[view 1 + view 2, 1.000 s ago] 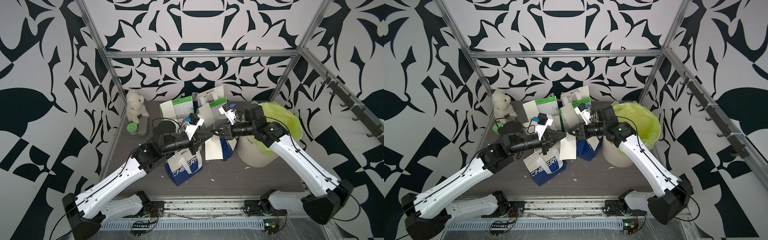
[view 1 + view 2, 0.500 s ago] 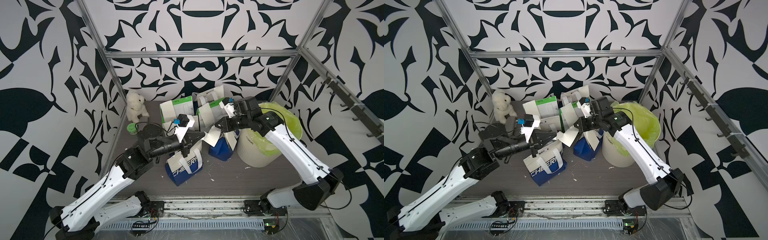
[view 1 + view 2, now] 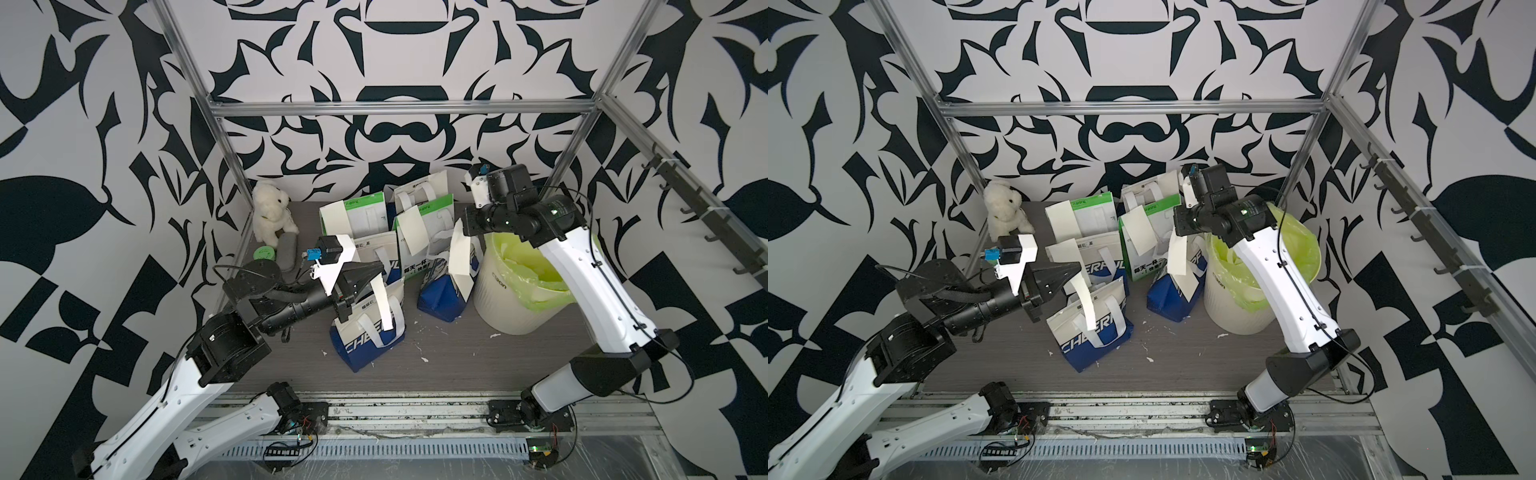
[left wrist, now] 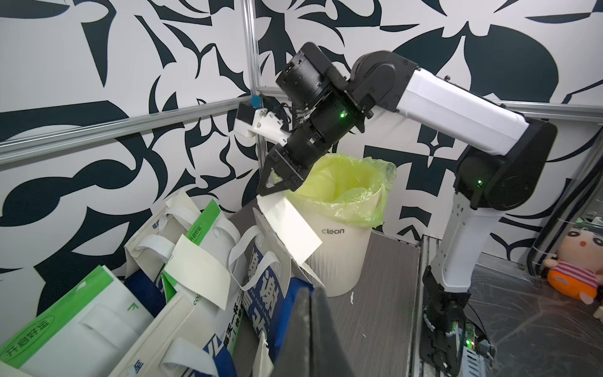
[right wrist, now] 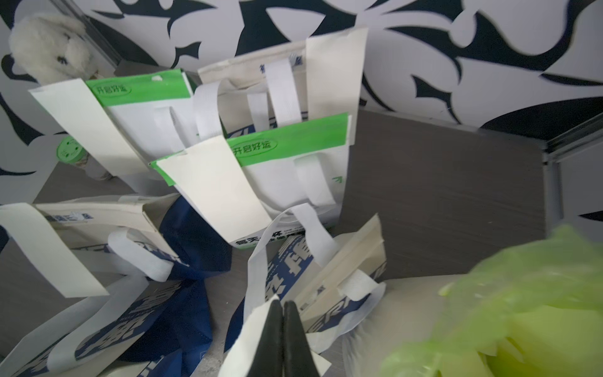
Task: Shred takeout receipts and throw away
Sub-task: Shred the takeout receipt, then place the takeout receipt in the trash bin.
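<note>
My right gripper (image 4: 265,191) is clenched on a wide receipt piece (image 4: 290,225) just beside the rim of the white Clean waste bin (image 3: 500,307) with its yellow-green liner. The piece hangs outside the bin, in front of its wall and over the dark-blue bag (image 3: 440,299) that stands just beside it.

My left gripper (image 3: 1077,269) is well apart from the bin, beyond that dark-blue bag. Its jaws are pinched on a narrow receipt strip (image 3: 1084,303) that dangles over the blue-and-white CHEER bag (image 3: 1096,336).

More takeout receipts (image 5: 215,186) lie flat against the faces of the green-and-white bags (image 5: 293,169) and the cream bags farther from the bin. Small paper scraps (image 3: 494,335) dot the grey table (image 3: 457,374) near the bin's base.
</note>
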